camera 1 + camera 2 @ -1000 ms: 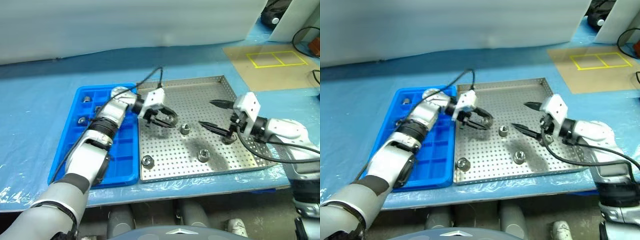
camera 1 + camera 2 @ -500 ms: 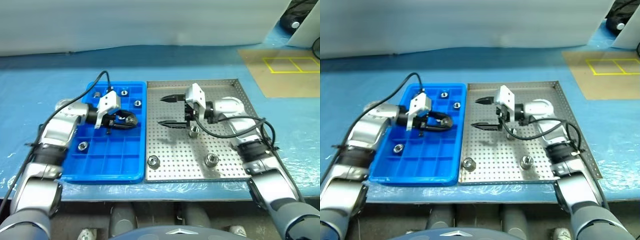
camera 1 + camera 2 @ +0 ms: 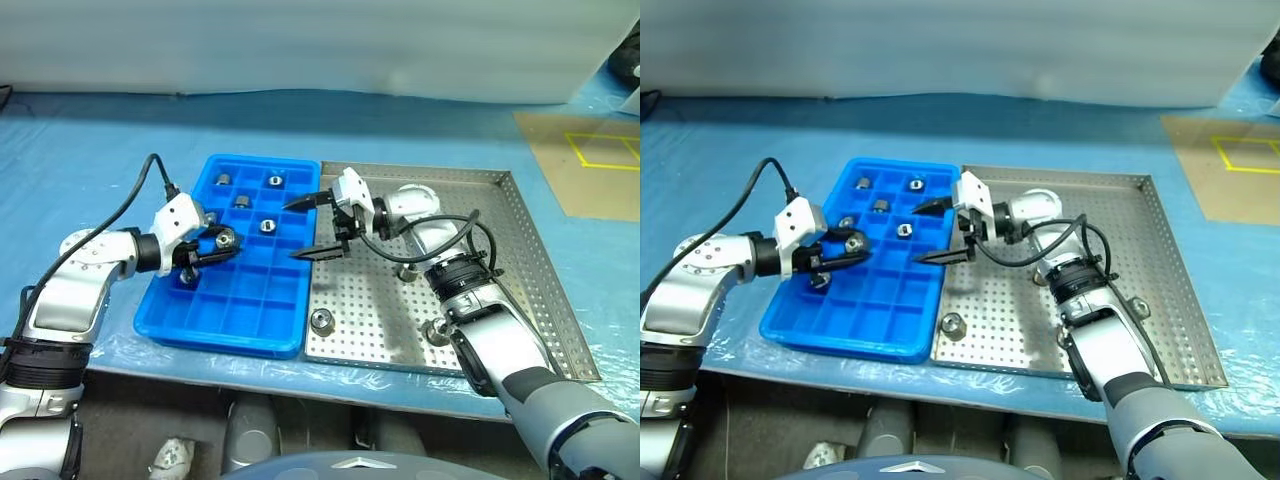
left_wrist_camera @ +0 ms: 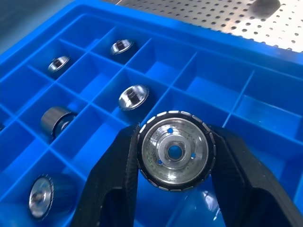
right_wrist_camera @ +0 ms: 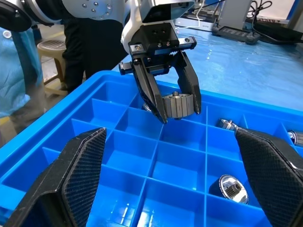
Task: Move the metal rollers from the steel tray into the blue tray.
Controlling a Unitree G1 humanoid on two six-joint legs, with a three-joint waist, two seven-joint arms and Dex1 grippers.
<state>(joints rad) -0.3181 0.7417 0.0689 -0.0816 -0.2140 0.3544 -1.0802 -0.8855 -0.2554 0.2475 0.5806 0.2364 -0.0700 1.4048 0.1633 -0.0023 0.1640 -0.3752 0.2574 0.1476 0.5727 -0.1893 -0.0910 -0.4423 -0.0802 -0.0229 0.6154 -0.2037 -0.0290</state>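
A roller (image 4: 174,150) clamped in the left gripper (image 3: 212,245) has been carried from over the steel tray (image 3: 520,270) to above the blue tray (image 3: 225,318), over its left-hand compartments. The right gripper (image 3: 312,227), fingers spread wide and empty, has been swung from the steel tray's right side across to the seam between the trays, its tips over the blue tray's right edge.

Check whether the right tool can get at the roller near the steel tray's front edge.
Probably yes: the right tool is open and empty, and that roller lies alone on the steel tray with nothing over it; the arm must swing back first.
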